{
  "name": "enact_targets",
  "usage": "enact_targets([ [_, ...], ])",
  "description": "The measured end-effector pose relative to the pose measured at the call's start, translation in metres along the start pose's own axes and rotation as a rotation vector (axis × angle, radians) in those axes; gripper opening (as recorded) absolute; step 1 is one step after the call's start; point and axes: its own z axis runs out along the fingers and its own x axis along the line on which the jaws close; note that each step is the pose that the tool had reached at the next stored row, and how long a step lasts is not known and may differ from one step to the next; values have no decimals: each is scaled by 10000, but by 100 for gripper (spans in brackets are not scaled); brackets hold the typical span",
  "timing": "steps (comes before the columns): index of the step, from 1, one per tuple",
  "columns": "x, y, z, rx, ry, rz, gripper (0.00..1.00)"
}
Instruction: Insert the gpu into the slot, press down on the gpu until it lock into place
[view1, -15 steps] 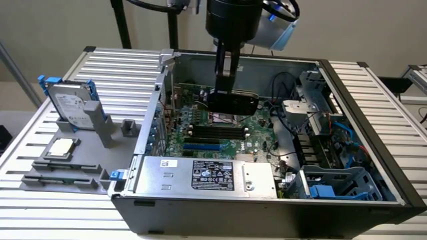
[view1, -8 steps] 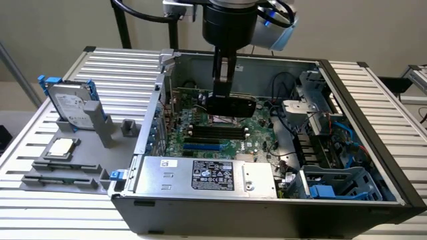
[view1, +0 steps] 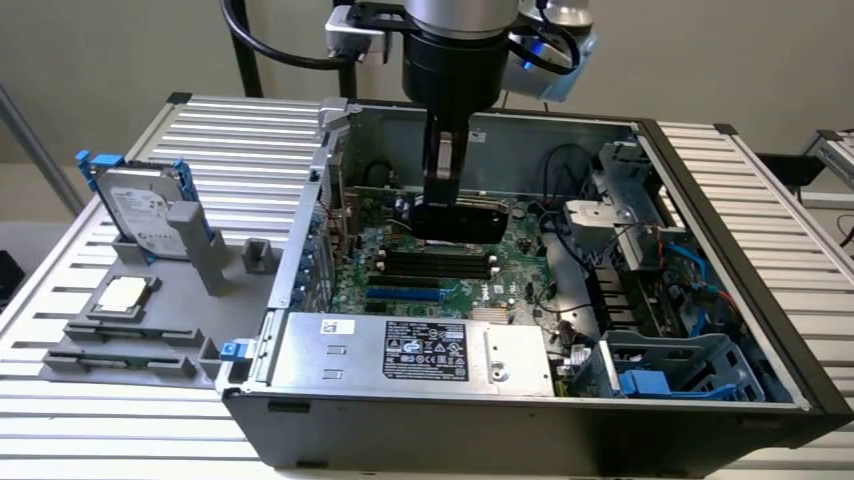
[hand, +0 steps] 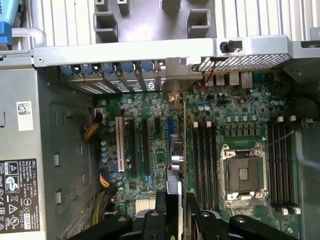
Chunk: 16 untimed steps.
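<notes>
The robot arm reaches down from above into the open black desktop computer case (view1: 787, 400), which lies on its side on the ribbed aluminium counter (view1: 254, 140). The gripper (view1: 447, 205) has its black fingers (hand: 159, 215) closed on the gpu (view1: 461, 220), a flat card with a green circuit board, a black shroud and a thin silver end bracket. In the wrist view the card is seen edge-on as a thin line (hand: 183, 150) running away from the fingers toward the rear wall of the case, with one finger on either side of it. In the exterior view the card hangs over the green motherboard (view1: 521, 285), above the parallel black memory slots (view1: 434, 262). The slot (view1: 400, 295), a long narrow bright-blue plastic connector strip, lies uncovered on the board between the memory slots and the silver power supply box (view1: 414, 350). In the wrist view this blue strip (hand: 170, 127) sits just beside the line of the card's edge, and whether the card touches the board cannot be told. On the counter at the exterior view's left, a grey hard drive with blue rails (view1: 140, 210) stands upright in a grey holder, and a square silver processor chip (view1: 123, 295) rests near it.
</notes>
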Motion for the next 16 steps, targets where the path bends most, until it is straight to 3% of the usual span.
enact_targets([
  [3, 1, 3, 44, -2, -1, -20, 27],
  [16, 1, 3, 45, -3, 0, -24, 27],
])
